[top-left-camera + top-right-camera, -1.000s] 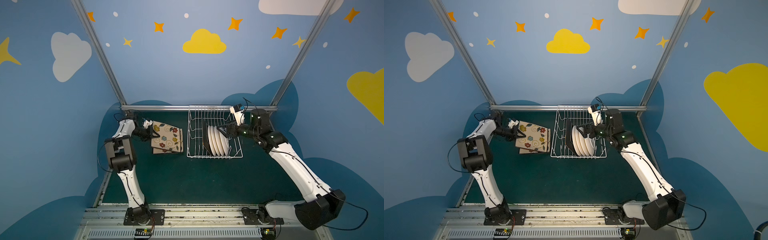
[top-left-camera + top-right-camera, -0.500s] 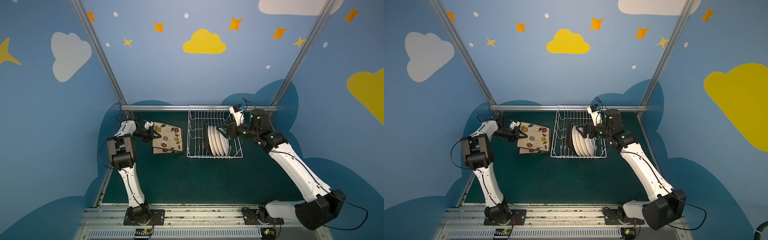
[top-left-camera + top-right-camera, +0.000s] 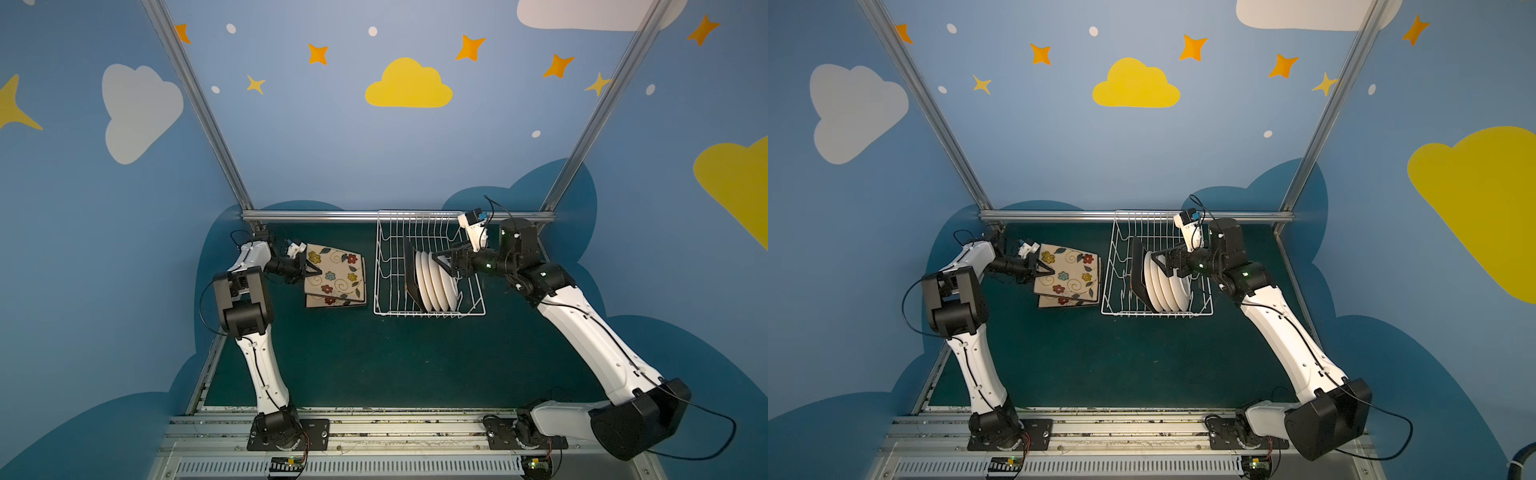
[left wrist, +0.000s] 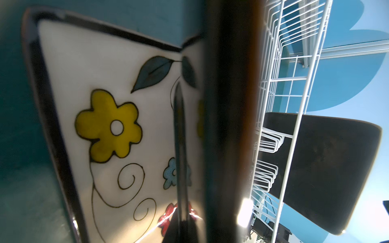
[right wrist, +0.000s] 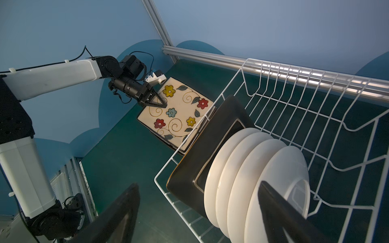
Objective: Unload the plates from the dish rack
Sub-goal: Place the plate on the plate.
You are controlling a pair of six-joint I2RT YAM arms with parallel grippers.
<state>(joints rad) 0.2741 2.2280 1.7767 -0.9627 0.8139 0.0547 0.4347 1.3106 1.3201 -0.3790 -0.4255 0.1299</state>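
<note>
My left gripper [image 3: 313, 272] stays narrow on the top square plate [image 3: 338, 270], its left side still raised above the stack [image 3: 332, 302] just left of the dish rack [image 3: 388, 266]; my right gripper [image 3: 442, 262] hangs wide above five racked plates [image 3: 434, 282], so release comes next.

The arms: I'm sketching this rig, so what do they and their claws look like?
The left arm and right arm have white shells, black joints, and black cables looping alongside. The left claw and right claw are black, with triangular open-frame fingers. A white camera sits beside each.
</note>
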